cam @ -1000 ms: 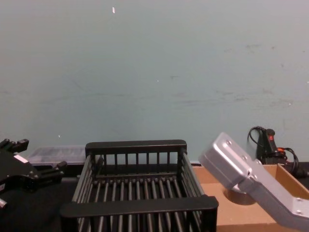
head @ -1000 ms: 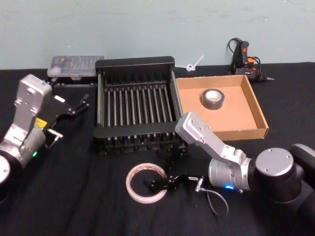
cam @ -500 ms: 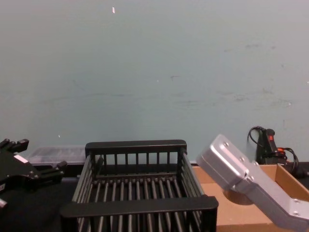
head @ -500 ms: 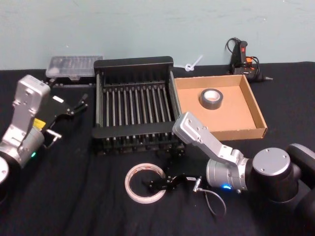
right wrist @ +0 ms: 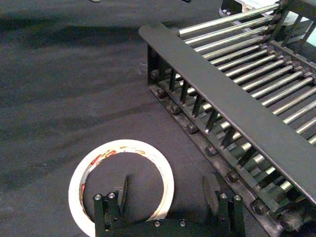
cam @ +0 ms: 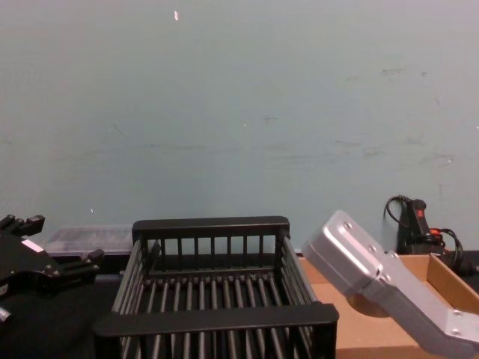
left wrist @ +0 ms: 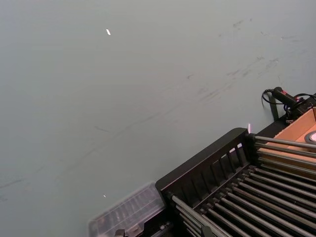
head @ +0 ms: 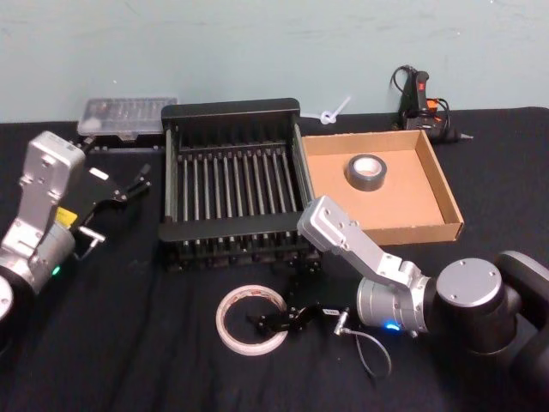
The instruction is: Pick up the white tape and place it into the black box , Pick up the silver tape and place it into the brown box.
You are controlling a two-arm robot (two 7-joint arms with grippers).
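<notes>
Step in hand: grasping the white tape [head: 252, 319]. The right hand [right wrist: 165, 196], released, straddles its rim; next, clench and lift toward the black box [head: 232, 112].

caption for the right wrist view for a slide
Open right gripper straddling the white tape rim beside the black box.

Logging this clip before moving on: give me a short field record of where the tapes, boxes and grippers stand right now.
white tape: flat on the black cloth, in front of the black box
silver tape: lying in the brown box
black box: holds no tape
brown box: right of the black box, touching it
right gripper: open, low over the cloth, one finger inside the white tape's ring, the other outside it
left gripper: open, left of the black box, holding nothing
done: silver tape
left: white tape
</notes>
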